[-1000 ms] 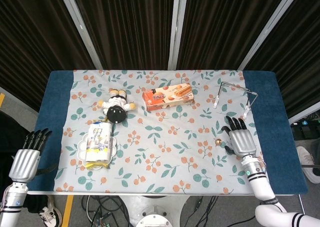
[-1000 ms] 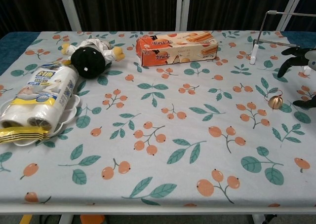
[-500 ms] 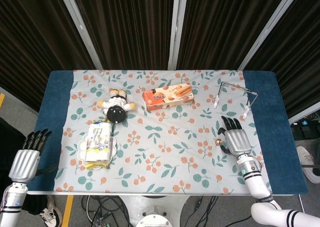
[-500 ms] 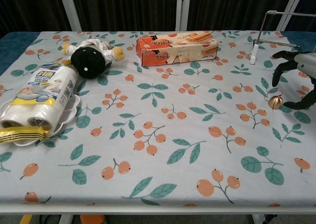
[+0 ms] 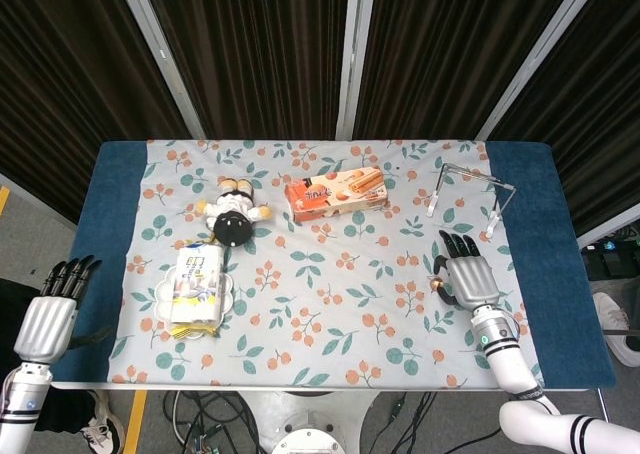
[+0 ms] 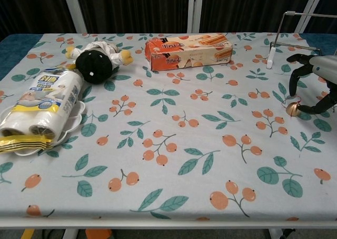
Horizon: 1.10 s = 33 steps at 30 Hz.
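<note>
While its fingers spread downward, the right hand (image 6: 315,83) arches over the bell (image 6: 293,109), holding nothing.

Right hand (image 6: 315,83) moved in over small bell (image 6: 293,109).

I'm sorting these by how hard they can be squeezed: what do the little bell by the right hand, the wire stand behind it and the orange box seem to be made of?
Bell: probably brass-like metal, shiny golden round body. Wire stand: thin bare metal rod, silvery, on pale feet. Orange box: likely printed cardboard, slightly glossy, sharp folded edges.
</note>
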Each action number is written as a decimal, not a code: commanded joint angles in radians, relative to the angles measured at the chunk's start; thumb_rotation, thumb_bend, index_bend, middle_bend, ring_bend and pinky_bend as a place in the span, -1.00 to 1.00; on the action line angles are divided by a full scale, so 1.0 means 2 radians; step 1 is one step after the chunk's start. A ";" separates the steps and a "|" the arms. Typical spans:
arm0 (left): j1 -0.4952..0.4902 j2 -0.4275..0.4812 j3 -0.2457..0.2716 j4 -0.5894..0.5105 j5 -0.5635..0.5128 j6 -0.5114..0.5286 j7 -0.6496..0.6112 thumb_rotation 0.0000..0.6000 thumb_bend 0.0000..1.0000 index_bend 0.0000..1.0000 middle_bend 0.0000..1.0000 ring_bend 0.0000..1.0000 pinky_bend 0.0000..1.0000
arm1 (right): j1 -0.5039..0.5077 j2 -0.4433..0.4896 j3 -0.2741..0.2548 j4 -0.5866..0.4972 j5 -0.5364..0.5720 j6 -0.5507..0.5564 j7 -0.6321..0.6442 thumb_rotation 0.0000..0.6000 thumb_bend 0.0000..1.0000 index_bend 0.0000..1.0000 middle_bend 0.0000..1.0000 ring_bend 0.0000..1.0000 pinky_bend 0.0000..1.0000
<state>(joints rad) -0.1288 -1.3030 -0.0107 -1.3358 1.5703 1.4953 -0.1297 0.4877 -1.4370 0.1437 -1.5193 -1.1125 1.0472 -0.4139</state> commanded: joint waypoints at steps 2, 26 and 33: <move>0.000 0.000 0.001 0.000 0.000 0.000 -0.001 1.00 -0.93 -0.92 -0.94 -1.00 -0.97 | 0.002 -0.002 -0.001 0.001 0.003 0.000 -0.002 1.00 -0.57 -0.02 -1.00 -1.00 -1.00; 0.004 -0.002 0.004 0.004 0.001 0.002 -0.008 1.00 -0.93 -0.92 -0.94 -1.00 -0.97 | 0.011 -0.006 -0.006 0.006 0.024 -0.004 -0.008 1.00 -0.45 0.04 -0.98 -1.00 -1.00; 0.004 -0.002 0.004 0.003 0.000 0.001 -0.008 1.00 -0.93 -0.92 -0.94 -1.00 -0.97 | 0.013 -0.005 -0.007 0.005 0.026 -0.004 -0.007 1.00 -0.43 0.04 -0.98 -1.00 -1.00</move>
<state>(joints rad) -0.1212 -1.3062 -0.0025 -1.3289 1.5711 1.4980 -0.1456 0.5130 -1.4466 0.1292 -1.5102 -1.0609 1.0386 -0.4269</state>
